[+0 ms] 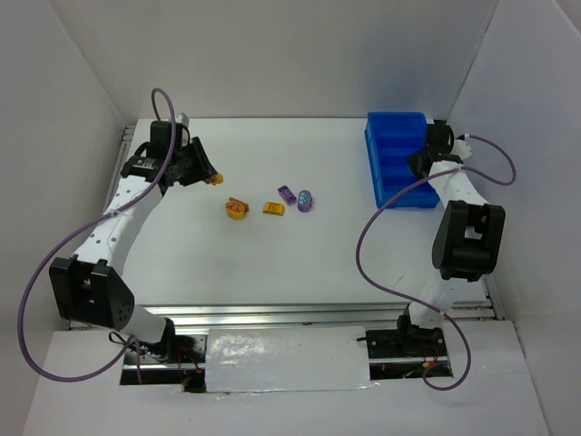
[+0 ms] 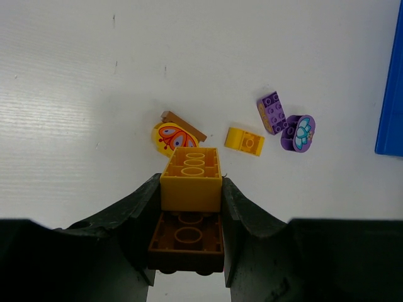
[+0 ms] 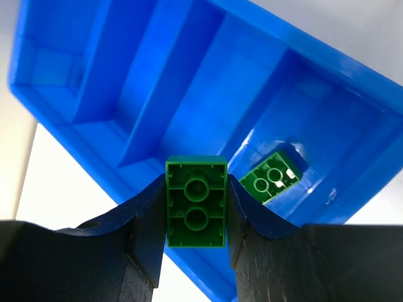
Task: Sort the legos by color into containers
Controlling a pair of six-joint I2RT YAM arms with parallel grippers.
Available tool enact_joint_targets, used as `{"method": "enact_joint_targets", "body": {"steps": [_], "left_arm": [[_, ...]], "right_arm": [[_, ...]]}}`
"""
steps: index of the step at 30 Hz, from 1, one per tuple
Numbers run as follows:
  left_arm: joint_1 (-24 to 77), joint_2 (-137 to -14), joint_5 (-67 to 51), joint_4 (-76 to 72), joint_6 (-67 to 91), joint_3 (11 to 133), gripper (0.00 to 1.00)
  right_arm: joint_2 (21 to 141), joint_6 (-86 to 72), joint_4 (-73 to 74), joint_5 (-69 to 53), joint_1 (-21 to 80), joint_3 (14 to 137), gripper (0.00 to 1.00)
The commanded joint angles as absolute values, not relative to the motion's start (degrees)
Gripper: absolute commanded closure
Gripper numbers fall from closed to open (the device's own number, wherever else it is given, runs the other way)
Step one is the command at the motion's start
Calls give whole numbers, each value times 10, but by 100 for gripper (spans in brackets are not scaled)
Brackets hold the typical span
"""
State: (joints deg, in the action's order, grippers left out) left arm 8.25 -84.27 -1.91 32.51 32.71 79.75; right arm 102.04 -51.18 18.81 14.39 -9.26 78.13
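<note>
My right tool [image 3: 196,214] clamps a green brick [image 3: 196,201] over the blue tray [image 3: 157,75]. A second green brick [image 3: 272,179] lies inside, just beyond. My left tool [image 2: 191,207] grips a yellow-brown stack [image 2: 191,179] (loose legos [image 2: 244,141] ahead on the surface [image 2: 94,94], unsorted).

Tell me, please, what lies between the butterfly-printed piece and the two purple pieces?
One small yellow brick lies there, touching neither the butterfly-printed piece nor the purple pieces, as the left wrist view shows.
</note>
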Motion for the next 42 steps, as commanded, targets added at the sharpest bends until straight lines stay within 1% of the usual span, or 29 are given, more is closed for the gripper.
{"method": "enact_joint_targets", "body": {"steps": [1, 3, 6, 7, 8, 13, 14, 15, 18, 19, 20, 23, 25, 26, 30, 36, 39, 42], "left_arm": [[90, -845, -22, 315, 304, 824, 100], [90, -850, -16, 319, 301, 837, 100], [90, -857, -11, 326, 289, 849, 100], [90, -858, -11, 328, 287, 850, 100], [90, -858, -11, 329, 284, 851, 100], [90, -863, -13, 324, 272, 852, 100], [90, -864, -18, 324, 271, 854, 100], [90, -866, -20, 323, 270, 855, 100], [90, -868, -24, 323, 267, 860, 100], [90, -868, -23, 322, 267, 860, 100], [90, -868, -24, 323, 265, 859, 100], [90, -869, -28, 321, 262, 856, 100], [90, -868, -30, 321, 262, 856, 100], [90, -868, -31, 321, 259, 857, 100], [90, -869, -32, 321, 258, 858, 100], [90, -874, -54, 320, 256, 883, 100], [90, -873, -99, 310, 252, 900, 100], [91, -869, -174, 295, 254, 904, 100]], "right_arm": [[1022, -519, 199, 159, -90, 788, 82], [1019, -523, 188, 157, -91, 774, 79], [1012, -535, 196, 162, -90, 767, 79], [1010, -540, 199, 162, -90, 766, 76], [1008, -541, 197, 163, -89, 759, 68], [992, -551, 182, 161, -89, 736, 68], [990, -555, 180, 160, -90, 729, 60], [990, -555, 181, 161, -89, 728, 58], [988, -558, 182, 159, -89, 729, 56], [988, -558, 178, 156, -89, 728, 53], [989, -559, 176, 154, -88, 727, 44], [989, -562, 179, 154, -90, 735, 32], [987, -563, 178, 153, -90, 736, 29], [985, -564, 178, 155, -90, 737, 26], [980, -564, 178, 156, -89, 735, 25], [942, -555, 168, 151, -89, 741, 25], [916, -546, 182, 144, -90, 762, 25], [890, -527, 189, 123, -90, 773, 24]]}}
